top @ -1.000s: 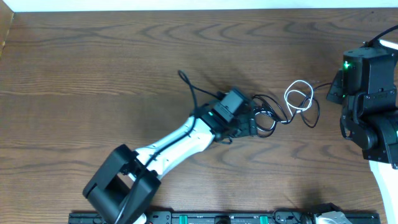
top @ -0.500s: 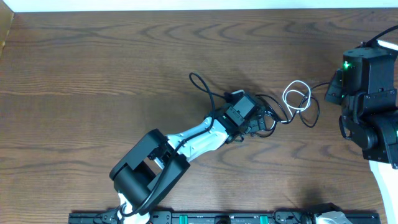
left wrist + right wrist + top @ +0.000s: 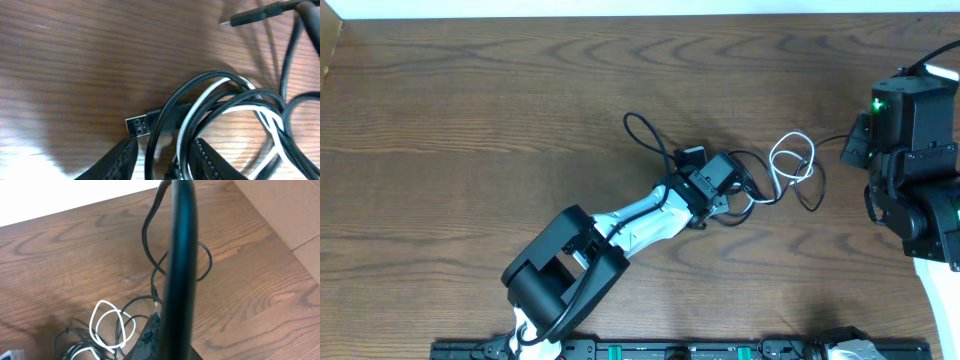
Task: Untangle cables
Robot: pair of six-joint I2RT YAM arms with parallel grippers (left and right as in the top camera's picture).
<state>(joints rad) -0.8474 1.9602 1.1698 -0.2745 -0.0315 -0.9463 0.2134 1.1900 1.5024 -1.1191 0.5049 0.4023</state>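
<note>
Where cables [image 3: 167, 117] lie tangled on dark wood-grain table [image 3: 470, 120] — left jaws closing around them, right jaws clenched; white strip [image 3: 620, 8] beyond.

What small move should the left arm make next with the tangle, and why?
Probably close the left pincer fully and lift gently. Its fingers straddle looped strands of the black cable and the white cable beside the USB plug; a small lift may loosen the knot.
</note>
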